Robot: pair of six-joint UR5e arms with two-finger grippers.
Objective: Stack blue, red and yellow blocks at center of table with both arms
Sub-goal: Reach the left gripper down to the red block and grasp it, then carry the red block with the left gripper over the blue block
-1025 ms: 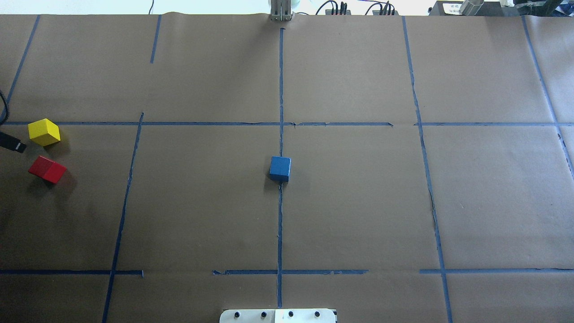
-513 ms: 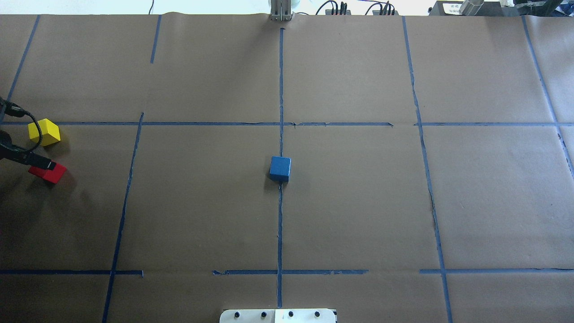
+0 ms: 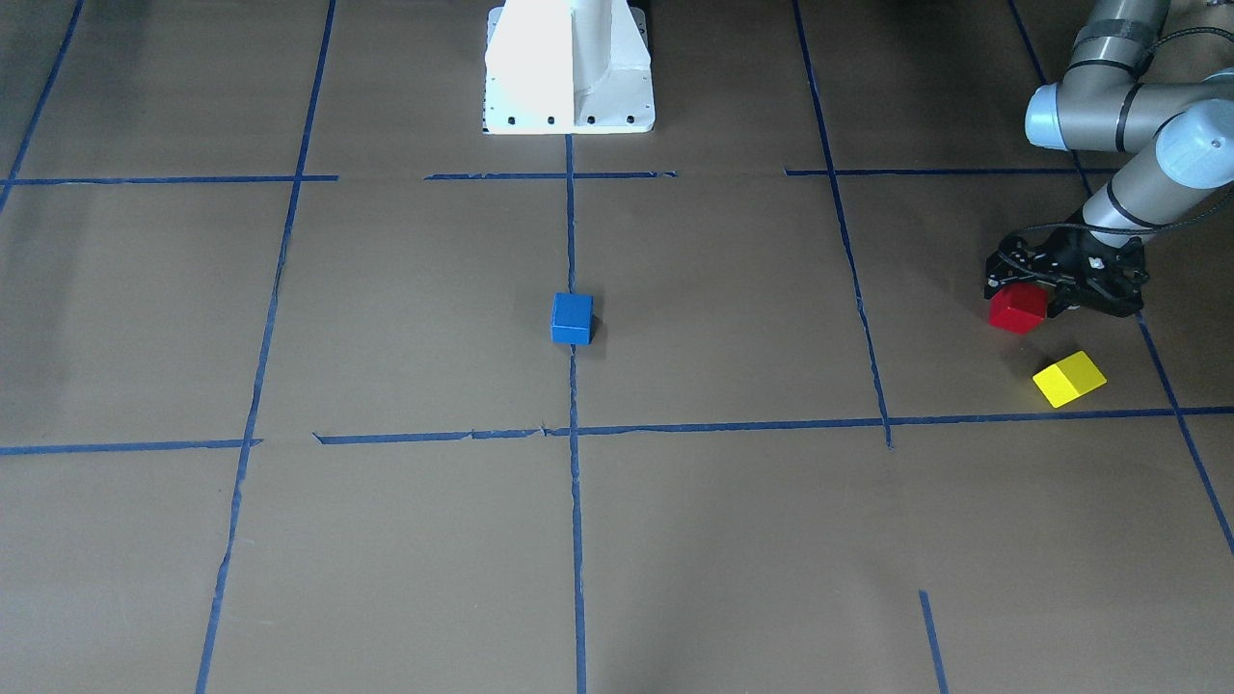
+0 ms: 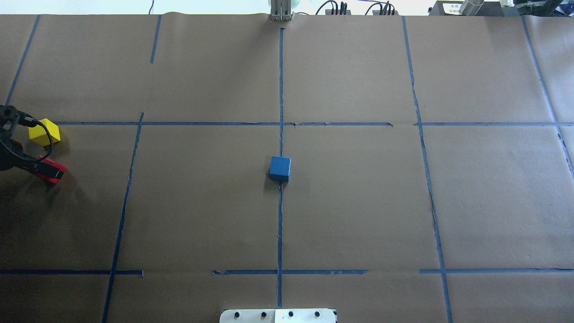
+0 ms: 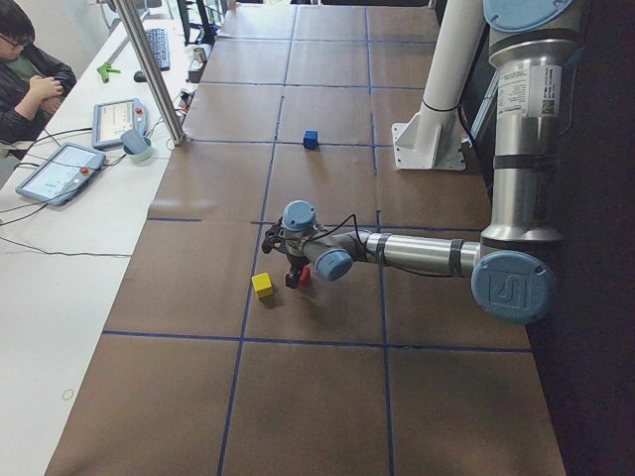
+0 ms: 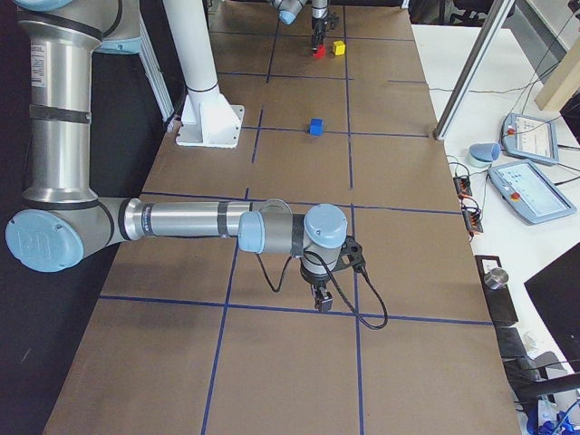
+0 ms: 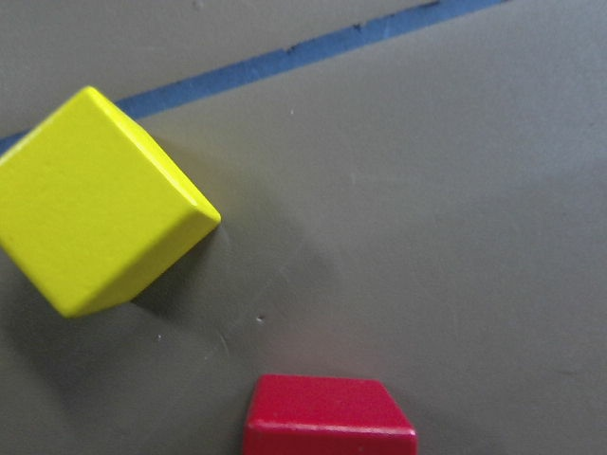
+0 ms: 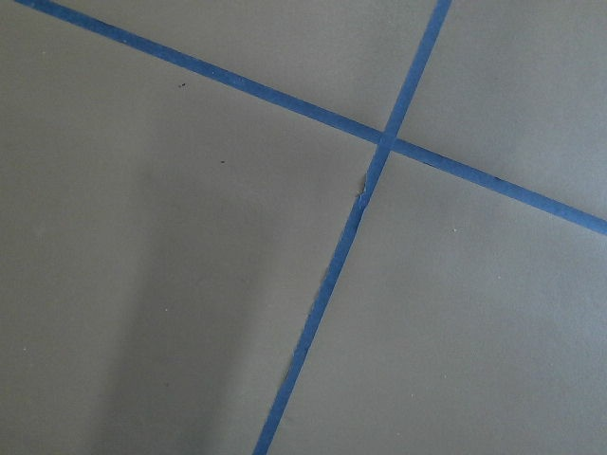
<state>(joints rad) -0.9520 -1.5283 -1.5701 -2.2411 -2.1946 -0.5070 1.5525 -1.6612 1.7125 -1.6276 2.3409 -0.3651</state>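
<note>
- Bench (image 4: 358, 215): brown, taped into blue squares.
- Left arm (image 3: 1128, 106): low over the bench's left end, elbow bent. It has come further in than half a second ago.
- Right arm (image 6: 181, 220): stretched level, wrist turned down.
- Left tool (image 3: 1039, 285): now covers more of the red block. Open; grip cannot be told.
- Right tool (image 6: 322, 297): well above bare bench. Opening cannot be told.
- Blue block (image 4: 280, 168): bench centre, unmoved.
- Red block (image 3: 1017, 310): under the left tool, unmoved.
- Yellow block (image 3: 1068, 378): near red, apart, unmoved.
</note>
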